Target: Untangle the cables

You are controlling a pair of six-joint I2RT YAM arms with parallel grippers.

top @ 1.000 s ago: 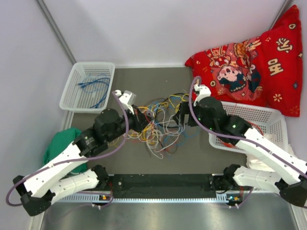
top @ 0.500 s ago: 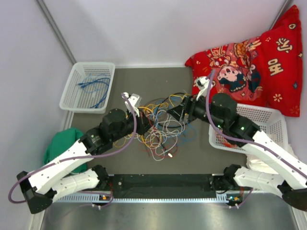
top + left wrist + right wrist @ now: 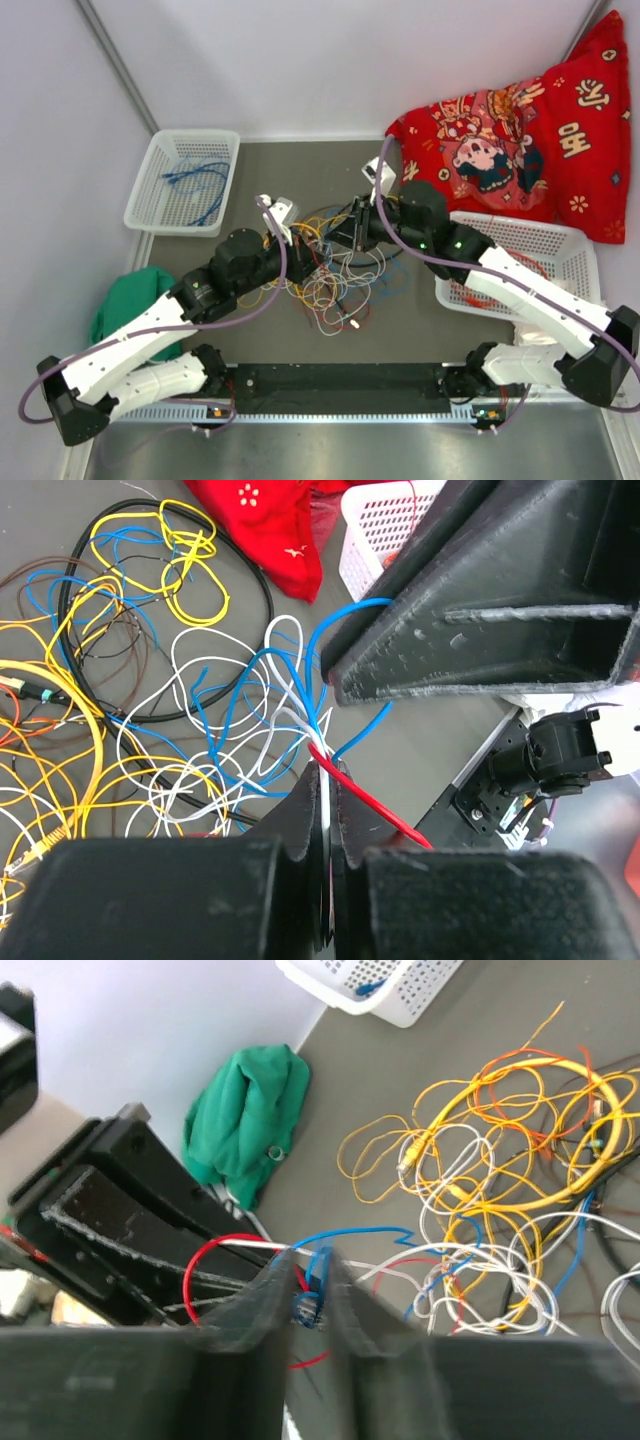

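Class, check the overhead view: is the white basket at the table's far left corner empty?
No, a loose blue cable lies in loops inside the white basket.

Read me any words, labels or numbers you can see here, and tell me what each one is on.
On the red cloth: large gold Chinese characters, too creased and small to read with certainty.
Also on it: a cartoon figure print, with no legible words.
On the cables: no labels or print that can be made out.

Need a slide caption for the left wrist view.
Left gripper shut on white and red cables above the grey table.
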